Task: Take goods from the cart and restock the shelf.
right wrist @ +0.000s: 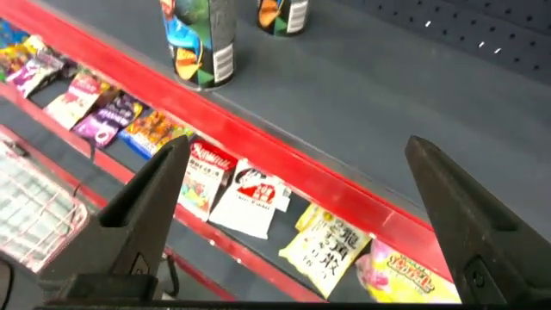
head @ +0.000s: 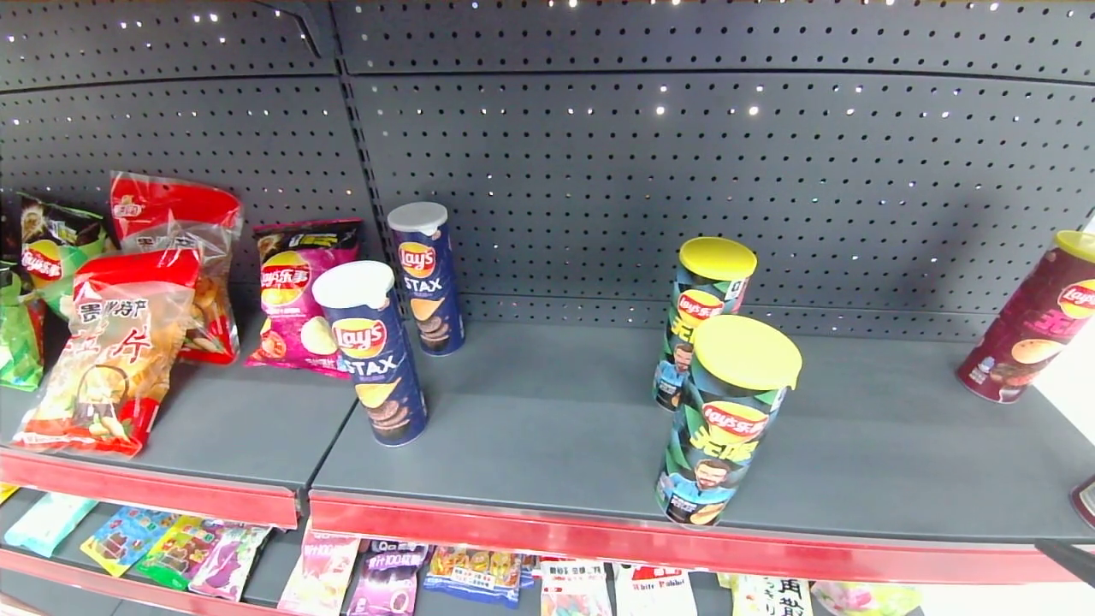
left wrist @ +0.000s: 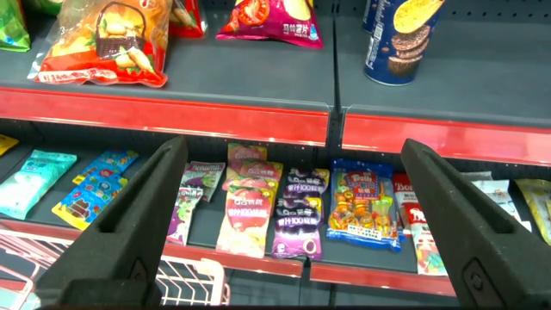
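Note:
The grey shelf point(head: 547, 428) with a red front edge holds two blue chip cans point(head: 376, 355), two green cans with yellow lids point(head: 727, 419) and a maroon can point(head: 1026, 321) at the far right. Snack bags point(head: 115, 359) lie at its left end. My left gripper point(left wrist: 294, 151) is open and holds nothing; it hangs in front of the lower shelf, below the red edge point(left wrist: 258, 116). My right gripper point(right wrist: 297, 146) is also open with nothing in it, in front of the red edge point(right wrist: 284, 146), near the front green can point(right wrist: 200, 43). A corner of the wire cart point(left wrist: 194, 280) lies beneath the left gripper.
The lower shelf carries a row of small candy and snack packets point(left wrist: 297, 215) point(right wrist: 250, 198). A perforated grey back panel point(head: 684, 171) closes the shelf behind. There is open shelf surface between the blue cans and the green cans. Cart wire point(right wrist: 34, 215) is beside the right gripper.

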{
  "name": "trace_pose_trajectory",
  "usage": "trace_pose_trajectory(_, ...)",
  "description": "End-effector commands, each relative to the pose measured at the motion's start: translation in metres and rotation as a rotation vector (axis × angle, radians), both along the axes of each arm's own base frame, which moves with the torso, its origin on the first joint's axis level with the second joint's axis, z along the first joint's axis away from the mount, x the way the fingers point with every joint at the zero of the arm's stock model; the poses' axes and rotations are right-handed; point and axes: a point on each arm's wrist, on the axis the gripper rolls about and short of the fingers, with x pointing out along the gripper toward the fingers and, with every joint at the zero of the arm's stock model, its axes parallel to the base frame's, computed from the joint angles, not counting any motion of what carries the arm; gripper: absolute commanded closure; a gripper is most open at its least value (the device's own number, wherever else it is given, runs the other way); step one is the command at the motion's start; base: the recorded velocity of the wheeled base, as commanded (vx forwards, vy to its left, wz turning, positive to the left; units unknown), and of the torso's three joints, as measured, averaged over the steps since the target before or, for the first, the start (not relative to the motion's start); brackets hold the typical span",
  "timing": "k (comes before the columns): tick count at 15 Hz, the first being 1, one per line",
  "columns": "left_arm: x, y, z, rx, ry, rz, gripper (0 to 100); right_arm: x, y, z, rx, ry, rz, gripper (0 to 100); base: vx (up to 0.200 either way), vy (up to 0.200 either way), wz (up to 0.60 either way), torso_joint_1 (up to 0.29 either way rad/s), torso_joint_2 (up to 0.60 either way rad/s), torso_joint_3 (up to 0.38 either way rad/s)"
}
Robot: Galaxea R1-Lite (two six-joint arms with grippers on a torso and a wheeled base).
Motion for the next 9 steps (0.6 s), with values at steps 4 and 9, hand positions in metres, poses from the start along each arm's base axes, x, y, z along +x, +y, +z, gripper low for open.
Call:
trace_pose_trajectory(4,0.0,0.0,0.0,0.0,0.001,0.001,0,0.018,0.005,-0.005,-0.039,0.134,-0.025,0,0.0,0.0,0.0,0.0,0.0,0.0)
trace_pose_trajectory(9,0.0,0.0,0.0,0.0,0.001,0.001,0,0.027,0.002,-0.008,-0.062,0.19,-0.114,0,0.0,0.0,0.0,0.0,0.0,0.0)
